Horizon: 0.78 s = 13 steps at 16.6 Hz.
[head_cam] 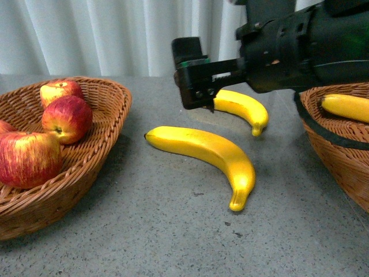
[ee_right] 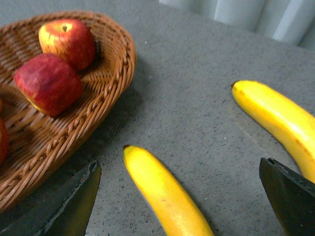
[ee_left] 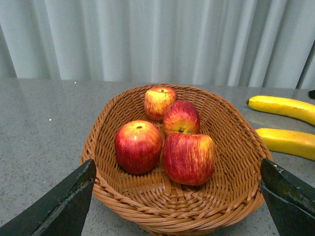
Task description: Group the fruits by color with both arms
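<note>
Left wicker basket (ee_left: 211, 216) holds four red-yellow apples (ee_left: 189, 158), bunched together, directly ahead of the left gripper (ee_left: 177, 161). Its fingers (ee_left: 59, 206) are spread wide with nothing gripped, and the basket's near rim sits beyond their tips. Two bananas lie loose on the gray table (head_cam: 173, 231), right of that basket. Front banana (head_cam: 207, 151) lies below the right gripper (head_cam: 191, 78), on its robot side. Back banana (head_cam: 245, 108) lies ahead of the gripper, to its right. Right gripper hovers above the table, jaws wide apart and empty, touching neither banana. Right wicker basket (head_cam: 340, 156), back along this gripper's arm, holds a third banana (head_cam: 346, 107).
</note>
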### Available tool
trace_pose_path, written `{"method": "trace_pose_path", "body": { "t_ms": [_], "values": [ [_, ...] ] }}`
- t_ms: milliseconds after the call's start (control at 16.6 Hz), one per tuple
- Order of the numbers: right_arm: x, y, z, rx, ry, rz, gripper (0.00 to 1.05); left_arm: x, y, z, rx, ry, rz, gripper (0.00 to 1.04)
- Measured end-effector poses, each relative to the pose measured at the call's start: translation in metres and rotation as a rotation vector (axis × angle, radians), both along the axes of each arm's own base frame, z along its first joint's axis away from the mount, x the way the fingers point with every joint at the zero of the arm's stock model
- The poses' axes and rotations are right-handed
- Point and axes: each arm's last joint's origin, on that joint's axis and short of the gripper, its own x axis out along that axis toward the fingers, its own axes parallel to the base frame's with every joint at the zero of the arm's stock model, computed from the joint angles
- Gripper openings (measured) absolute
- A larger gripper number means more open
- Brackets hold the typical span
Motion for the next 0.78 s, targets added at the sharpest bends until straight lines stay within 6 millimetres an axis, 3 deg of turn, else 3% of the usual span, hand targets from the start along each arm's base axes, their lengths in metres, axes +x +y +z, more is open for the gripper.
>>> {"method": "trace_pose_path", "body": {
  "t_ms": [241,782],
  "values": [
    [0.010,0.019,-0.029,-0.169,0.128,0.050,0.98,0.000,0.000,0.000,0.000,0.000,0.000,0.98],
    [0.014,0.014,-0.058,-0.402,0.213,0.053,0.98,0.000,0.000,0.000,0.000,0.000,0.000,0.98]
  ]
}}
